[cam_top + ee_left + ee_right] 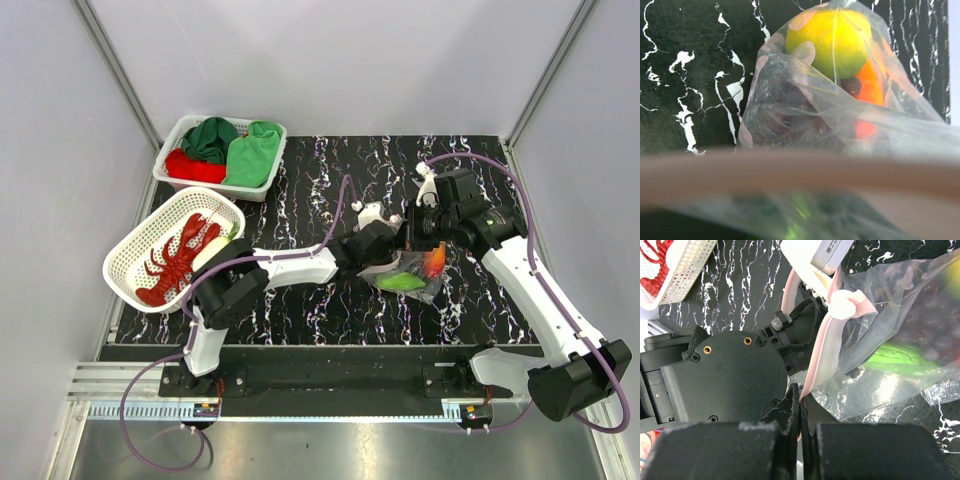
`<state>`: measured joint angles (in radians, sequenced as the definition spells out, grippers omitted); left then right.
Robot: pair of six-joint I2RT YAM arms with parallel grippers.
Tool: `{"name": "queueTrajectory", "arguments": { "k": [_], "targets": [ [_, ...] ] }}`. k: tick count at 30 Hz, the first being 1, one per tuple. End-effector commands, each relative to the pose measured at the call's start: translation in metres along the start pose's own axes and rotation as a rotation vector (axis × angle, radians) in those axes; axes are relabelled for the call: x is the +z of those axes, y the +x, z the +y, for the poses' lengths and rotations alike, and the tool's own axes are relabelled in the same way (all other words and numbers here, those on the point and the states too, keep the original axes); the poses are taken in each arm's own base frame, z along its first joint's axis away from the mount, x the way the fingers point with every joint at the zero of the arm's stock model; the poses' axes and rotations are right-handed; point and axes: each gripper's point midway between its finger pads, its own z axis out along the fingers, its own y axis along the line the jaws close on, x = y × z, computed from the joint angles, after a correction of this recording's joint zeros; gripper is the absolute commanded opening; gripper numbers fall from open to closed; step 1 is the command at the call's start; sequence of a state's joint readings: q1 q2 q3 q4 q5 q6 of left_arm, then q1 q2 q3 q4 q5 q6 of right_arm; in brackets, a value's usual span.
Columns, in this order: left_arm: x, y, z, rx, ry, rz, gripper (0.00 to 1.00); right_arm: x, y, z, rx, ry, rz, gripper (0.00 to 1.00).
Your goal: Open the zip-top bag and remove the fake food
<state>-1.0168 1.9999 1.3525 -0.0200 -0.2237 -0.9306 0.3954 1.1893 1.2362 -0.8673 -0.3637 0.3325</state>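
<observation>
The zip-top bag (408,280) lies on the black marbled bench (330,190) between the two claws, under their tips. The right claw (800,407) is pressed together, pinching the bag's pink zip strip (822,350). The left claw (392,250) sits at the bag's near-left edge; I cannot tell whether it is spread or closed.

Only the right wrist view shows that pinch. The left wrist view looks into the bag from close up, with the strip a blurred band across the picture. The top view shows the red lobster (175,262) in a white basket (112,272), well apart to the left.

The bag is clear and crumpled, holding a yellow-green fruit (830,40), an orange-red fruit (871,85), dark grapes (795,110) and a green vegetable (890,357).
</observation>
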Motion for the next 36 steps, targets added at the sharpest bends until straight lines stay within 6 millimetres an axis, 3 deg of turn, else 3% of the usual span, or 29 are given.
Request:
{"name": "queueTrajectory", "arguments": {
  "k": [1,4,19,27,33,36],
  "targets": [
    [-0.018,-0.011,-0.001,0.082,0.005,-0.016,0.09,-0.004,-0.008,0.007,-0.052,-0.018,-0.051,0.0],
    [-0.042,-0.025,-0.015,0.114,0.055,-0.033,0.04,-0.002,-0.01,0.0,-0.054,0.016,-0.062,0.0],
    [-0.123,-0.045,-0.054,0.218,0.23,-0.03,0.01,0.007,-0.007,-0.024,-0.052,0.121,-0.06,0.0],
    [-0.171,-0.077,-0.057,0.32,0.198,-0.114,0.01,0.008,-0.007,-0.028,-0.056,0.141,-0.061,0.0],
    [-0.226,-0.111,-0.062,0.388,0.227,-0.218,0.04,0.014,-0.004,-0.032,-0.053,0.147,-0.037,0.0],
    [-0.238,-0.121,-0.068,0.404,0.273,-0.217,0.06,0.016,-0.005,-0.027,-0.057,0.122,-0.032,0.0]
  ]
}}
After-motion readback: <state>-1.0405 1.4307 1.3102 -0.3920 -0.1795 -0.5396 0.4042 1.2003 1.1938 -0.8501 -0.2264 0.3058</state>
